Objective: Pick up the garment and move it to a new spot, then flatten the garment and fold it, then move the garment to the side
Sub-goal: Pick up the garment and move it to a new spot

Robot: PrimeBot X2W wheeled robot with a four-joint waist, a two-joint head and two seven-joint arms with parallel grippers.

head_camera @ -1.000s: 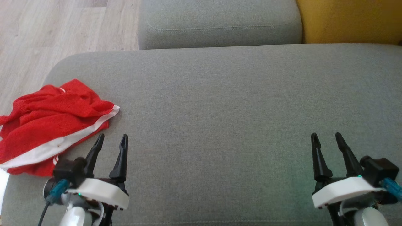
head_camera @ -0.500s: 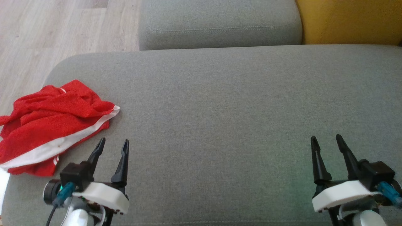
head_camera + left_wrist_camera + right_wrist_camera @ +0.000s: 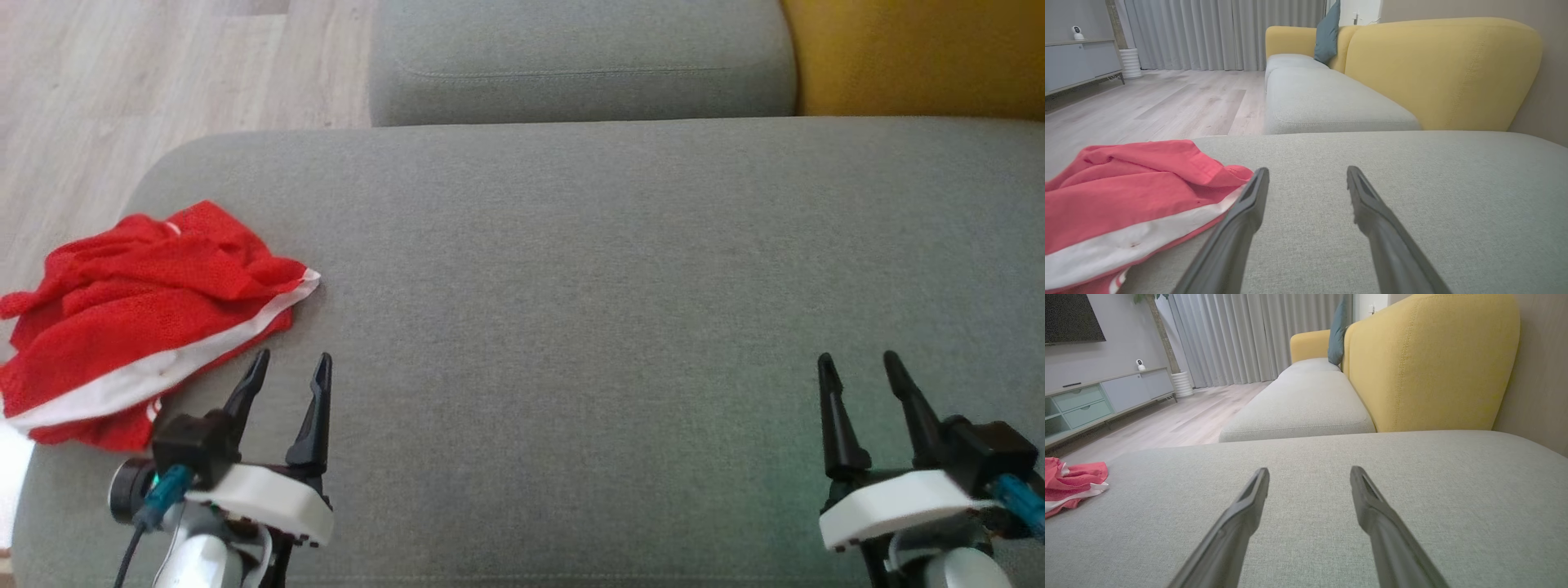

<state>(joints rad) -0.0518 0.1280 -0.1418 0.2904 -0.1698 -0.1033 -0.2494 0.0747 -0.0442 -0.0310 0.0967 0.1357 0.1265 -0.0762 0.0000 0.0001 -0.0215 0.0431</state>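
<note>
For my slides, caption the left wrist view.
Left jaws open beside a crumpled red garment on a grey sofa cushion.

Could not see the left end of the red garment (image 3: 122, 327), cut off at the picture edge in head, left wrist and right wrist views.

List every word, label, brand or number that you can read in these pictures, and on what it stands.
There are none. The red garment bears a white band but no letters; the grey sofa seat, the left gripper and the right gripper carry no readable marking.
</note>
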